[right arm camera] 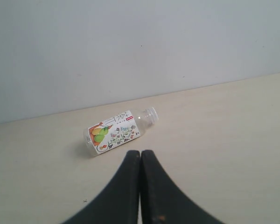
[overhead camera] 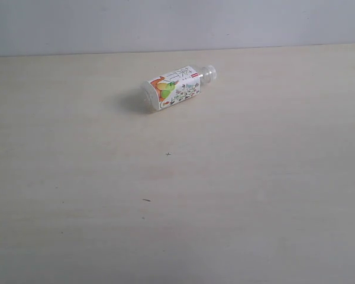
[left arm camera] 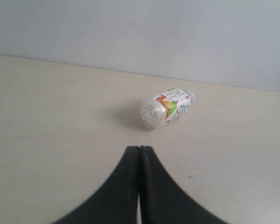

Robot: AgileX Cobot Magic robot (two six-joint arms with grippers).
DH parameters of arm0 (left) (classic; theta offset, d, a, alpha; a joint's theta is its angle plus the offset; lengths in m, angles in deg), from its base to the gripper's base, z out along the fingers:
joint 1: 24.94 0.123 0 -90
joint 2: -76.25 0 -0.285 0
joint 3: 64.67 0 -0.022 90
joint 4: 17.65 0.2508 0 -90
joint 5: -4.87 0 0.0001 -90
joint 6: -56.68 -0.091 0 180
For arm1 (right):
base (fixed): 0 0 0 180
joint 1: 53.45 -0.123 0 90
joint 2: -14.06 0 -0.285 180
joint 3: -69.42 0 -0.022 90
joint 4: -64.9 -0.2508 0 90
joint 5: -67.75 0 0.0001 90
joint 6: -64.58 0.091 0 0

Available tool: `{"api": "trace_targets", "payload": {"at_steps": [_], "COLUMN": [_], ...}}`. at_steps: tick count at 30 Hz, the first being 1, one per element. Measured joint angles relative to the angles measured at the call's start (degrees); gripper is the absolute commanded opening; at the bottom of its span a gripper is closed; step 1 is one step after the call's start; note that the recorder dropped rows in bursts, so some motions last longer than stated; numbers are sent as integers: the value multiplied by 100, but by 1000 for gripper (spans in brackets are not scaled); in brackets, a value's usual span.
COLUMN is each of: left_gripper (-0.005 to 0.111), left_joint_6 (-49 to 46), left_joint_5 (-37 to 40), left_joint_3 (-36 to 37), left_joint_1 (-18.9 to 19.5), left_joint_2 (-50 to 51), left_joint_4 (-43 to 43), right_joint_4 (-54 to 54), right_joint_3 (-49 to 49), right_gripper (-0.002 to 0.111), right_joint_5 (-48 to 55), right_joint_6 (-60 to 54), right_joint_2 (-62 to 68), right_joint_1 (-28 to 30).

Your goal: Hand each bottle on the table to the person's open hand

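One clear bottle (overhead camera: 176, 86) with a fruit-print label and a clear cap lies on its side on the beige table (overhead camera: 236, 195), toward the back middle. The left wrist view shows the bottle (left arm camera: 165, 107) bottom-on, beyond my left gripper (left arm camera: 139, 148), which is shut and holds nothing. From the right wrist, the bottle (right arm camera: 119, 131) lies label-up just past my right gripper (right arm camera: 140, 152), also shut and holding nothing. Neither gripper appears in the exterior view. No other bottle and no hand is in view.
A pale grey wall (overhead camera: 177, 23) runs behind the table's far edge. A few tiny dark specks (overhead camera: 168, 154) mark the tabletop in front of the bottle.
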Motion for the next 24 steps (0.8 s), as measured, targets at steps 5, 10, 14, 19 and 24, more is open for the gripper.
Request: {"api": "trace_targets", "payload": {"at_steps": [5, 10, 14, 19, 24], "left_gripper": [0, 0, 0, 0, 0], "left_joint_6": [0, 0, 0, 0, 0], "left_joint_5": [0, 0, 0, -392, -632], "left_joint_3": [0, 0, 0, 0, 0], "left_joint_1": [0, 0, 0, 0, 0], "left_joint_2": [0, 0, 0, 0, 0], "left_joint_4": [0, 0, 0, 0, 0], "right_joint_4": [0, 0, 0, 0, 0], "right_joint_3": [0, 0, 0, 0, 0], "right_gripper": [0, 0, 0, 0, 0], "right_joint_5": [0, 0, 0, 0, 0], "right_joint_6": [0, 0, 0, 0, 0], "right_joint_2": [0, 0, 0, 0, 0], "right_joint_1": [0, 0, 0, 0, 0]}}
